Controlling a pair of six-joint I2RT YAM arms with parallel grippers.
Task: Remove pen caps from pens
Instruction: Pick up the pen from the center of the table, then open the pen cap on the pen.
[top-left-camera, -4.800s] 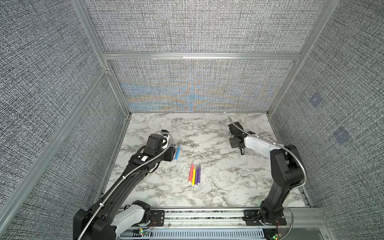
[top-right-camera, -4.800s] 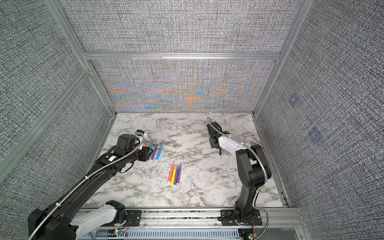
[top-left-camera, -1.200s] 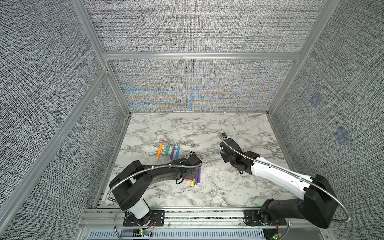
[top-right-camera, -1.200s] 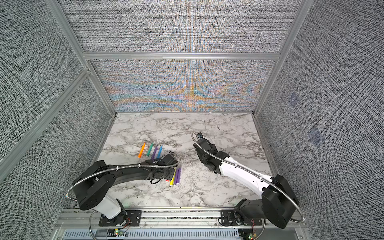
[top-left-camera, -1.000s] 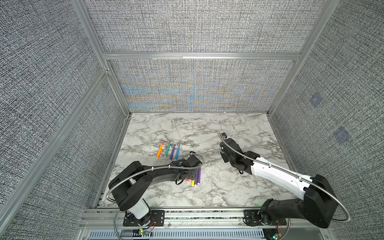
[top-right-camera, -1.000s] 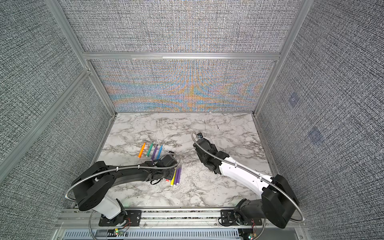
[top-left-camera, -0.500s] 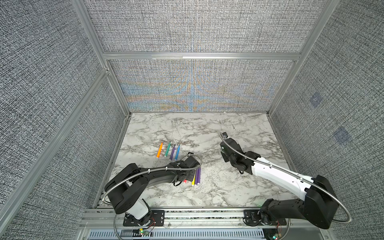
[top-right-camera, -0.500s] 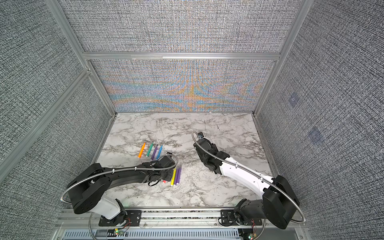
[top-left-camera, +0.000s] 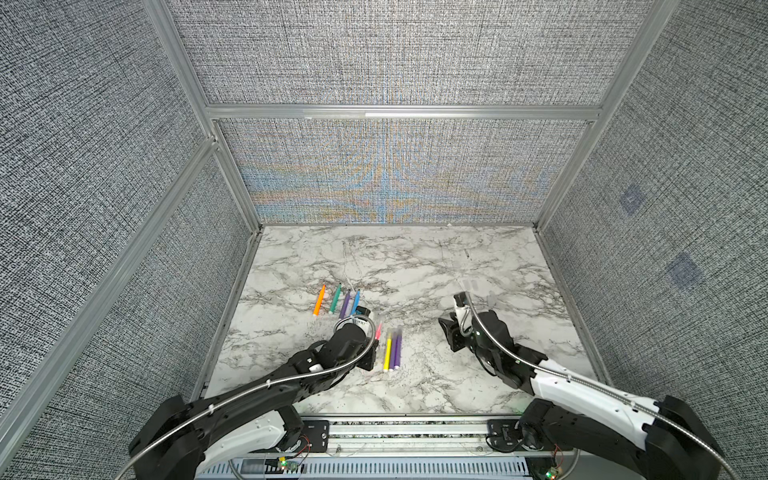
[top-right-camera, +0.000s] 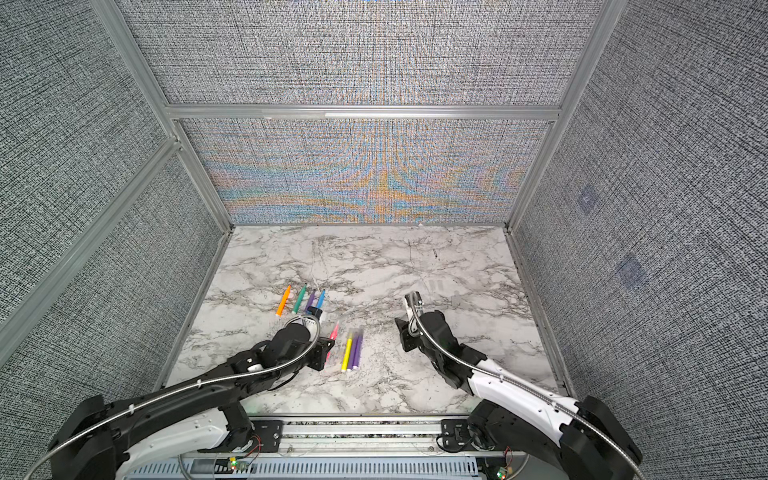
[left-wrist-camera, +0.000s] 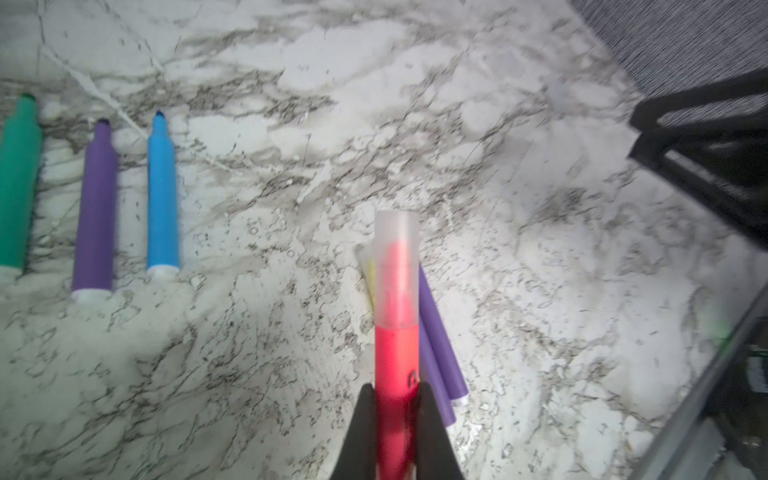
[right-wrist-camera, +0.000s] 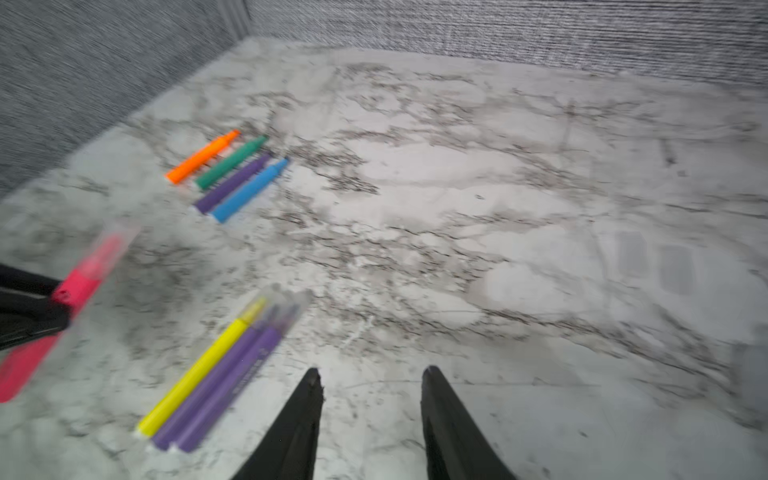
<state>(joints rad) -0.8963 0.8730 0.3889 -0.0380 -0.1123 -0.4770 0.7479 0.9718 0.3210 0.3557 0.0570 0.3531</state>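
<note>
Task at about its midpoint, judged from how the pens lie: the orange pen (top-left-camera: 319, 300), green pen (top-left-camera: 335, 298), purple pen (top-left-camera: 345, 304) and blue pen (top-left-camera: 355, 302) rest in a row on the marble tabletop (top-left-camera: 415, 257) with bare tips, so these four count as done. The left gripper (left-wrist-camera: 395, 390) is clamped on the barrel of the red pen (left-wrist-camera: 395, 353), which appears lifted clear of the table just beside the remaining group. Its clear cap (left-wrist-camera: 396, 266) is still seated over the tip. The right gripper (right-wrist-camera: 370, 378) stands with jaws parted and empty, on the far side of that group and well apart from the red pen. The yellow pen (right-wrist-camera: 199, 370) and the purple pair (right-wrist-camera: 232, 374) lie touching side by side, all three capped. Two loose caps (right-wrist-camera: 631, 253) show faintly on the marble beyond the right gripper. Left to do: the red pen's cap, then the three pens on the table
</note>
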